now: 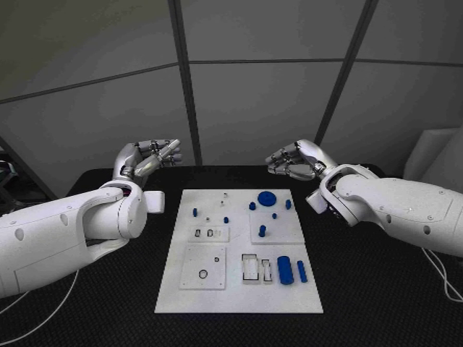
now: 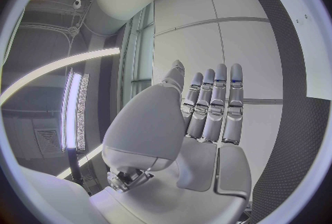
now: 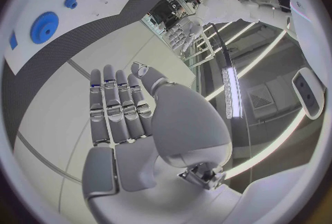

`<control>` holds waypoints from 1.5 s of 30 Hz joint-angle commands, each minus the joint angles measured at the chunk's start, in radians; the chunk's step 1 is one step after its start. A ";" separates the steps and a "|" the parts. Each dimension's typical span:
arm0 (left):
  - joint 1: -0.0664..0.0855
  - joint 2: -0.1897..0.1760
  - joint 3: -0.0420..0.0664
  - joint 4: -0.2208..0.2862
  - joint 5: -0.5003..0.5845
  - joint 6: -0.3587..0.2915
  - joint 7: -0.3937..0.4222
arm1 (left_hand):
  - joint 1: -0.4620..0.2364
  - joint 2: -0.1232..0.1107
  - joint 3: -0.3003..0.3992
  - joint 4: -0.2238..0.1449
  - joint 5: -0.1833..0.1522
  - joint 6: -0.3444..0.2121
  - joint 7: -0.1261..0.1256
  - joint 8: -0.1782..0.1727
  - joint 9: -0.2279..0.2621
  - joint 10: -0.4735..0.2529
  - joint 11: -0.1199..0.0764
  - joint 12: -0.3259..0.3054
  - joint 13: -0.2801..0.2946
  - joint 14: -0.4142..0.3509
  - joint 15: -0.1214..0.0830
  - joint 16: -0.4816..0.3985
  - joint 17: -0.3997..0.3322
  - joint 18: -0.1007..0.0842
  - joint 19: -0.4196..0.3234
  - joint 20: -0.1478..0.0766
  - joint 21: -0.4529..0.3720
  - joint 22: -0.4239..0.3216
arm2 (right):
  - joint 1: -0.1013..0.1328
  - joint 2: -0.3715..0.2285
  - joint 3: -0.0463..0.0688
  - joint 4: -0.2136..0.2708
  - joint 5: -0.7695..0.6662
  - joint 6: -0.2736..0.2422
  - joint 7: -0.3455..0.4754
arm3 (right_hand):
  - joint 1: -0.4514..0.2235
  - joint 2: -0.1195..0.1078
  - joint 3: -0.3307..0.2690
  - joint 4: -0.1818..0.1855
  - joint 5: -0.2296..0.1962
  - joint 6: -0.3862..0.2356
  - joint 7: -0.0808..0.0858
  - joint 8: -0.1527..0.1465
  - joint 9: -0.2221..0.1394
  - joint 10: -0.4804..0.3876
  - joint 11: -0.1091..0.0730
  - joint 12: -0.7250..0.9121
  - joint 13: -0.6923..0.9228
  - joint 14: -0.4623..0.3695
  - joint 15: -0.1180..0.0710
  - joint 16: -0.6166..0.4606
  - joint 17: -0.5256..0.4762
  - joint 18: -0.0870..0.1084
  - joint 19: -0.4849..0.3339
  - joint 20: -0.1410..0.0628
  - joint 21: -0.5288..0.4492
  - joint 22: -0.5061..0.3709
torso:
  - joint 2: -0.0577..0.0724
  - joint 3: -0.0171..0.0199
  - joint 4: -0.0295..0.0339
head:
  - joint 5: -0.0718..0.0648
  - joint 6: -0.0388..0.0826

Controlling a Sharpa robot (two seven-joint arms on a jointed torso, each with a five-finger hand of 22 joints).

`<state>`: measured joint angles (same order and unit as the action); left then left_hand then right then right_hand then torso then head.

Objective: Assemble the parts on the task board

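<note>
The white task board [image 1: 242,249] lies in the middle of the black table. Blue parts lie on it: a round disc [image 1: 265,195] near its far edge, several small pieces around it, a short cylinder [image 1: 262,231], and a thick cylinder [image 1: 285,270] beside a thin bar [image 1: 302,271] near the front. My left hand [image 1: 148,159] is raised above the table behind the board's far left corner. My right hand [image 1: 294,160] is raised behind its far right corner. Both hands hold nothing, their fingers straight and apart in the wrist views: left hand [image 2: 207,108], right hand [image 3: 121,113]. The disc [image 3: 43,27] and board [image 2: 304,30] lie far from them.
Grey wall panels stand behind the table. Black table surface [image 1: 377,289] runs on both sides of the board. Empty cut-outs [image 1: 257,267] and a small ring [image 1: 203,274] mark the board's near half. A cable [image 1: 445,285] hangs at the table's right.
</note>
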<state>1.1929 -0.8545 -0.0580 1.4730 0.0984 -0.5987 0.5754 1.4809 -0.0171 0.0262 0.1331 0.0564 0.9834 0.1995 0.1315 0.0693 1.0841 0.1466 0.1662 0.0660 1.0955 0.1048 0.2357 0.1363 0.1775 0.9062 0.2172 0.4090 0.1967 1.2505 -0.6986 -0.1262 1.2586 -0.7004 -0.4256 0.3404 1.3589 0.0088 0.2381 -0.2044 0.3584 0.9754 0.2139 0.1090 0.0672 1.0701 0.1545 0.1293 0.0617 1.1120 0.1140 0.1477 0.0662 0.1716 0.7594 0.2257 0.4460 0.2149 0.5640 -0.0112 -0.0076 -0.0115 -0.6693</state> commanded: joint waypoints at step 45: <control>0.001 -0.116 0.001 0.282 -0.052 0.083 -0.049 | -0.020 -0.006 -0.028 -0.038 -0.003 0.023 0.003 -0.051 -0.004 0.007 0.003 -0.074 -0.002 0.045 -0.007 -0.054 0.041 0.003 0.081 -0.018 0.048 0.022 | 0.038 0.052 0.002 0.040 -0.856 0.143 -0.412 | -0.091 -0.127 0.139 0.022 -0.014 0.044 -0.054 -0.045 -0.001 0.062 -0.055 -0.065 0.000 0.380 -0.103 0.725 0.538 -0.014 0.278 -0.117 0.712 0.502 | 0.149 -0.0181 0.0457 | -0.041 0.019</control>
<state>1.1929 -0.9701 -0.0578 1.7510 0.0518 -0.5293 0.5273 1.4741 -0.0237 0.0015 0.0976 0.0565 1.0025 0.1982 0.0845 0.0669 1.0971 0.1472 0.0948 0.0652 1.1439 0.0943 0.1858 0.1762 0.1773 0.9829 0.1986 0.4516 0.2174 1.2857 -0.6474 -0.1250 1.3001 -1.5349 -0.3039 -0.0508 1.2686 -0.1107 0.3719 -0.1813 0.3445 1.0241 0.1636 0.0629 0.0651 1.1412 0.1000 0.0638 0.0613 1.4651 0.0068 0.8672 0.5999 0.1713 1.0337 0.1092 1.1560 0.7133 0.7109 -0.0293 0.0370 -0.0529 -0.6494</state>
